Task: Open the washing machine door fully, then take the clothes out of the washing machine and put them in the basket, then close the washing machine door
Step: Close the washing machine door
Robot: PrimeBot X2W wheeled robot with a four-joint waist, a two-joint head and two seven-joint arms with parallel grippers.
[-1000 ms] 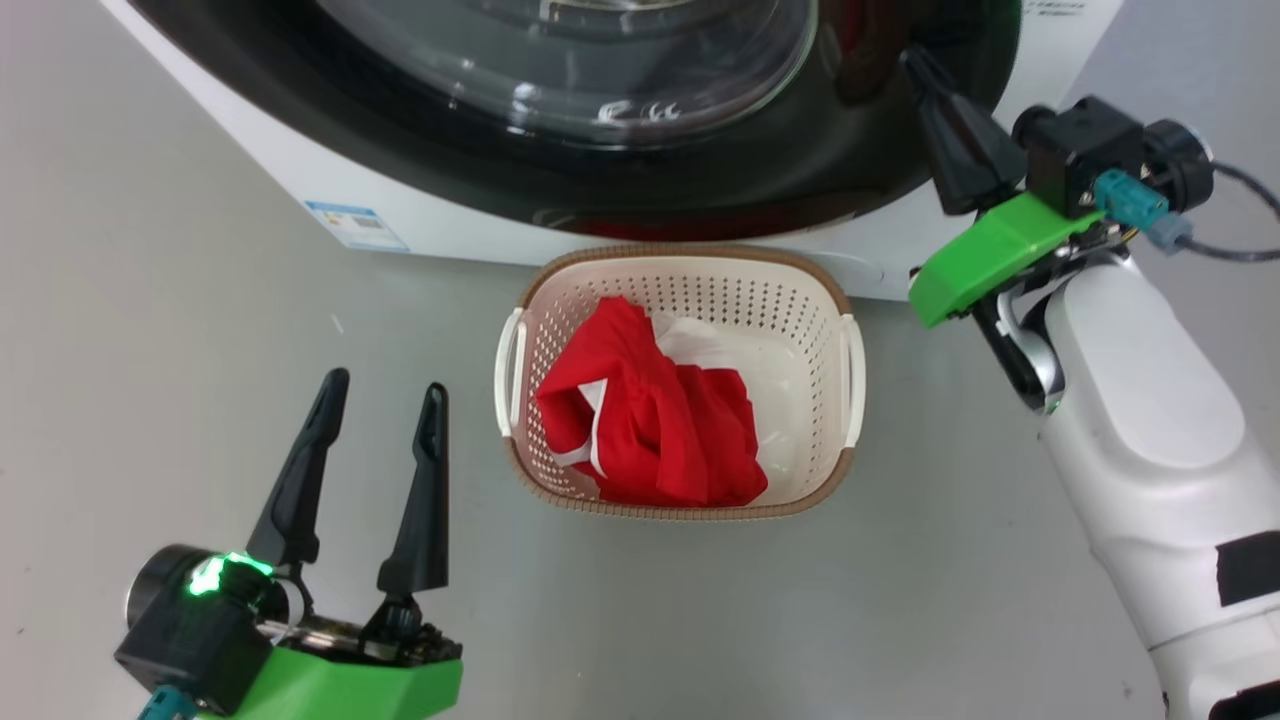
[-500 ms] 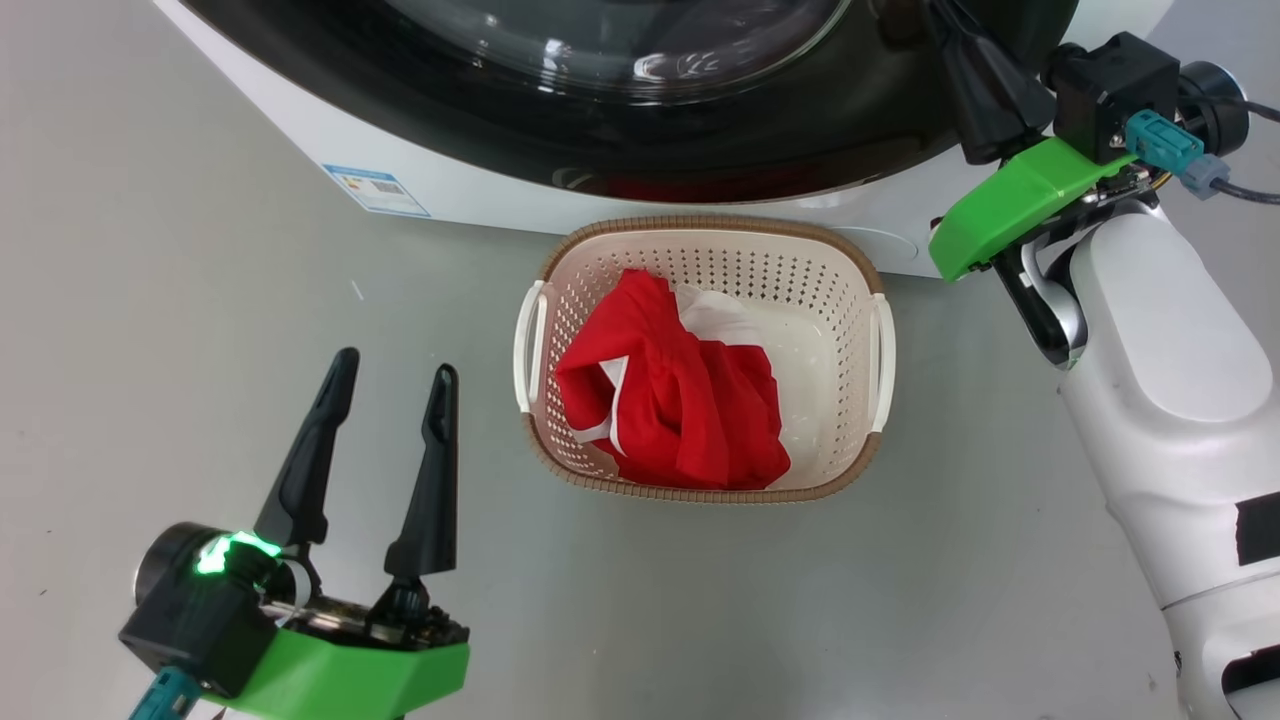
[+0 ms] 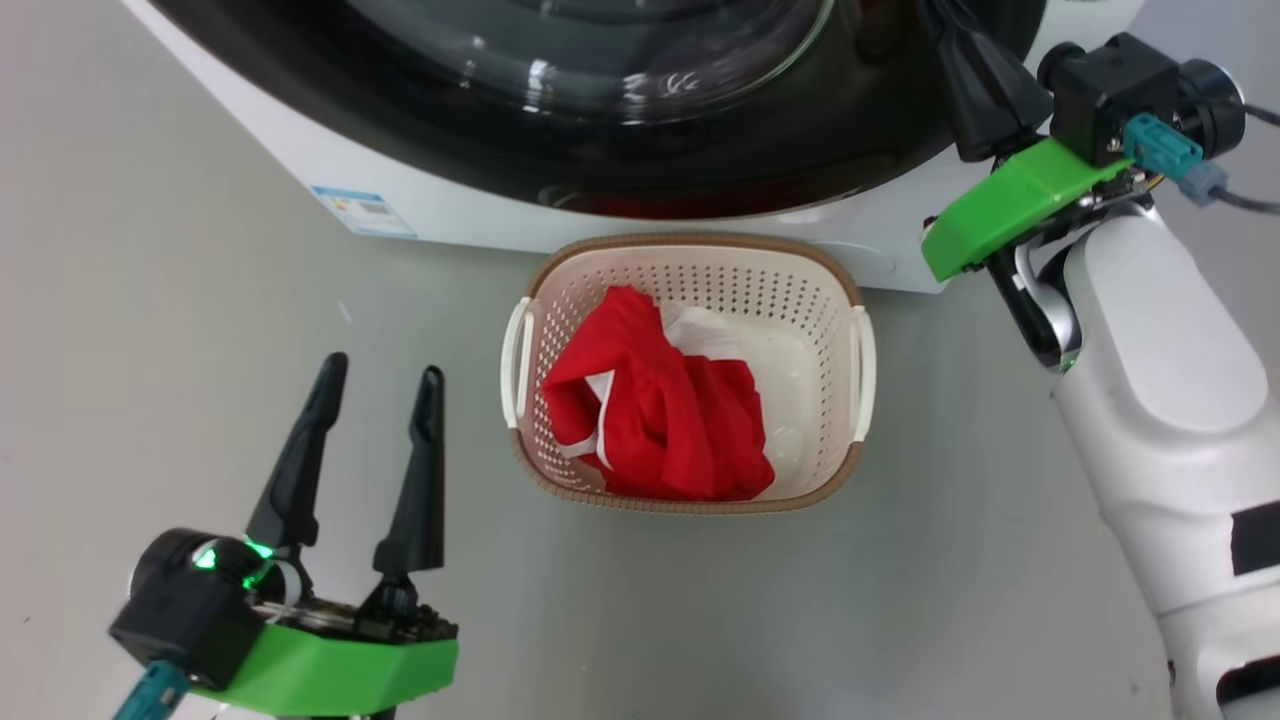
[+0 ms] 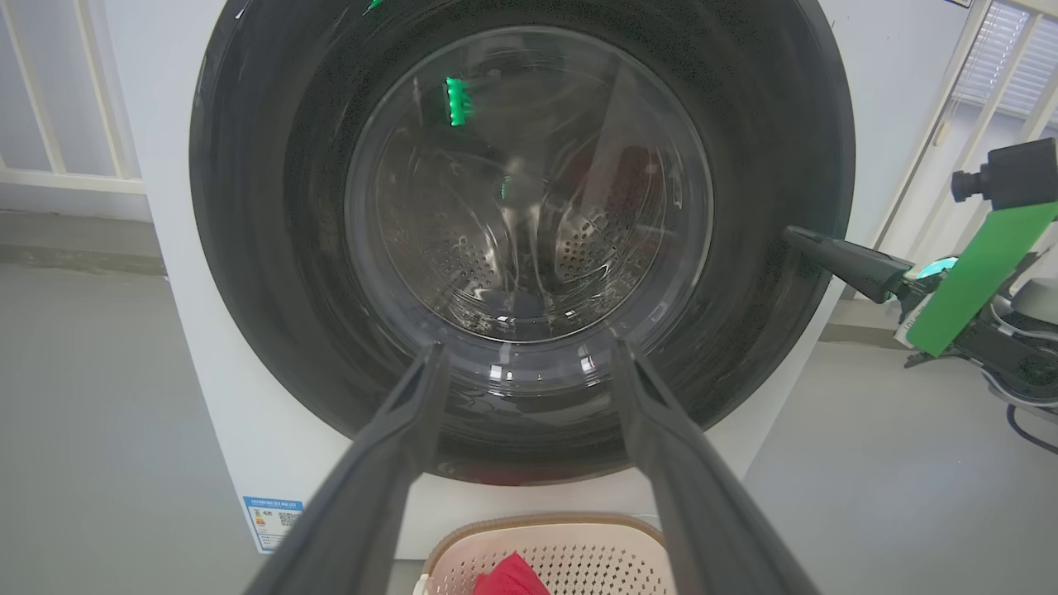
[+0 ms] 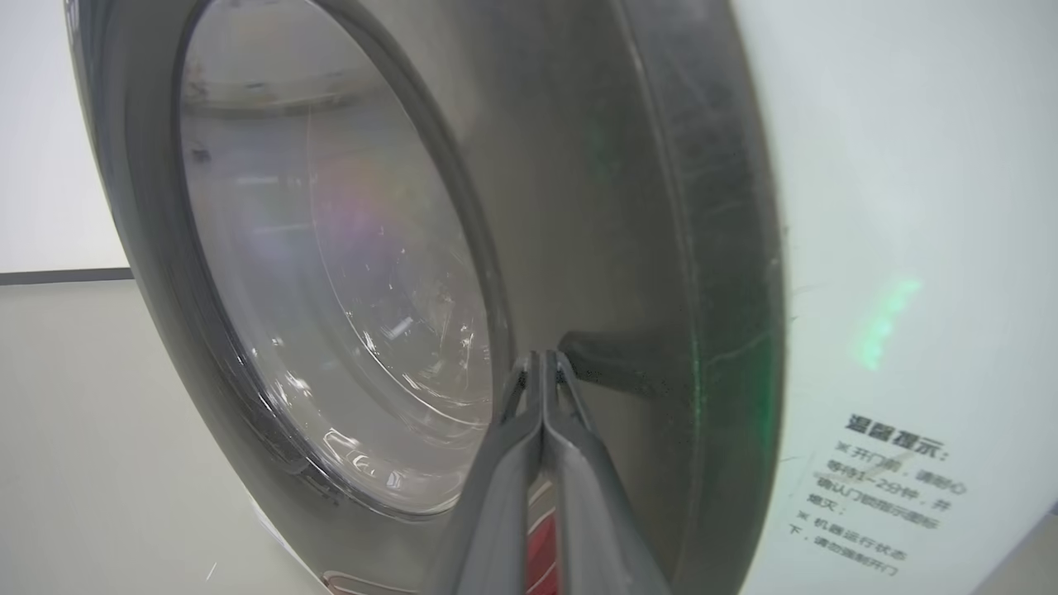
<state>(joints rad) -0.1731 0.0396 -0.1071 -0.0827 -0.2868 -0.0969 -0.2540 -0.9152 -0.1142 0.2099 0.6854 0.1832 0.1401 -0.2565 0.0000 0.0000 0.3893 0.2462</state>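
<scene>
- Right gripper (image 3: 950, 30): fingers pressed together, nothing between them. In the right wrist view the tips (image 5: 541, 359) sit on the door's (image 5: 620, 207) glossy black ring and meet their own reflection there.
- From the left wrist view the right gripper (image 4: 795, 237) reaches in from the right and its tip lands on the ring's right side.
- Left gripper (image 3: 384, 368): fingers spread apart, empty, above the floor (image 3: 150, 300) and left of the basket (image 3: 690, 243), well apart from it.
- In its own wrist view the left gripper (image 4: 529, 349) points at the door (image 4: 264, 248), well short of it.
- Door (image 3: 700, 150) lies flat against the washer (image 4: 198, 397) front and looks shut. Whether it is latched cannot be told.
- The steel drum shows through the glass, with no red inside it.
- Washer (image 3: 480, 215): white, with a blue sticker (image 3: 363, 210) low on the front at the left.
- Printed text is on the white panel right of the door in the right wrist view, slightly blurred but largely readable.
- Basket stands on the floor just in front of the washer, below the door.
- Clothes (image 3: 660, 420): red with white trim, bunched in the basket's left and middle parts. The right part of the bottom is bare.
- The basket rim (image 4: 545, 522) and a bit of the clothes (image 4: 508, 578) show at the bottom of the left wrist view.
</scene>
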